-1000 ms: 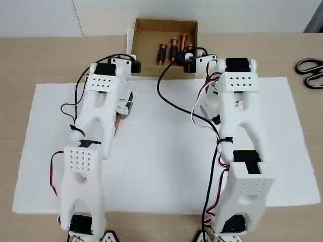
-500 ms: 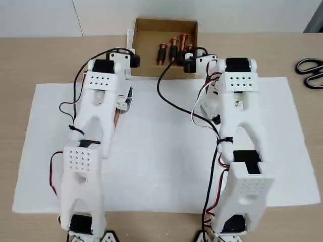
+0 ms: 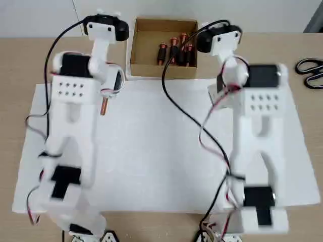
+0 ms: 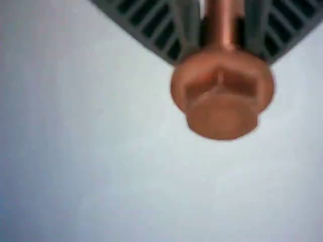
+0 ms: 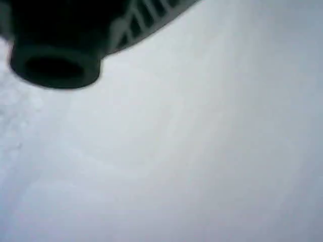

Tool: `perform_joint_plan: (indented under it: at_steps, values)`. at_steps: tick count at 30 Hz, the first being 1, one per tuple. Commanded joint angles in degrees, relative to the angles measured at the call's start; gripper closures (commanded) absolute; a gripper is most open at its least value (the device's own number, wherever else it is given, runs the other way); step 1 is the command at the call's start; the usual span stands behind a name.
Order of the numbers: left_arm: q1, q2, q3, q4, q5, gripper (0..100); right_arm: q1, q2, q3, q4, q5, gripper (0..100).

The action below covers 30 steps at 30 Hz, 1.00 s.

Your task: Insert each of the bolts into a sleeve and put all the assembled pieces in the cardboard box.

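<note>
One white sheet (image 3: 166, 166) covers the surface (image 3: 15, 60) across the lower frame. Left end effector (image 4: 222, 25), upper left in the high view, clamps one copper bolt (image 4: 222, 96), head toward the wrist camera. Right end effector (image 5: 81, 27) grips one black sleeve (image 5: 55, 65). Cardboard box (image 3: 137, 50), top centre, contains four assembled pieces (image 3: 173, 48). One pair of scissors (image 3: 310, 70), upper right.

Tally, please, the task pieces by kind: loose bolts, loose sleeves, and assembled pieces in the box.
Copper-coloured metal bolt, held by left pincer: 1
Black cylindrical sleeve, held by right pincer: 1
Assembled bolt-and-sleeve pieces in brown cardboard box: 4
Total: 6
</note>
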Motion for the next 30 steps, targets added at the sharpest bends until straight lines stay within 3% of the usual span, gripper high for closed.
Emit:
perform_joint_plan:
  at_steps: [1, 6, 12, 16, 24, 30]
  values:
    - [1.3, -13.9, 6.5, 1.0, 0.4, 100, -2.9, -16.7, 7.6, 0.4, -1.6, 99.2]
    - [6.7, -27.6, 15.3, -3.2, 4.0, 100, -7.8, -37.6, 24.9, -11.6, -1.8, 99.4]
    - [12.6, -38.8, 27.9, -16.5, 14.6, 100, -8.7, -48.4, 59.4, -45.7, -1.5, 99.5]
    - [12.8, -43.9, 37.1, -24.6, 18.5, 100, -8.7, -52.3, 76.3, -61.7, -1.2, 99.5]
    - [12.7, -51.8, 52.4, -39.1, 18.9, 100, -9.3, -62.0, 90.4, -72.7, -2.0, 99.4]
    - [13.0, -56.0, 61.3, -51.0, 19.0, 100, -9.4, -74.1, 106.6, -87.7, -10.9, 99.4]
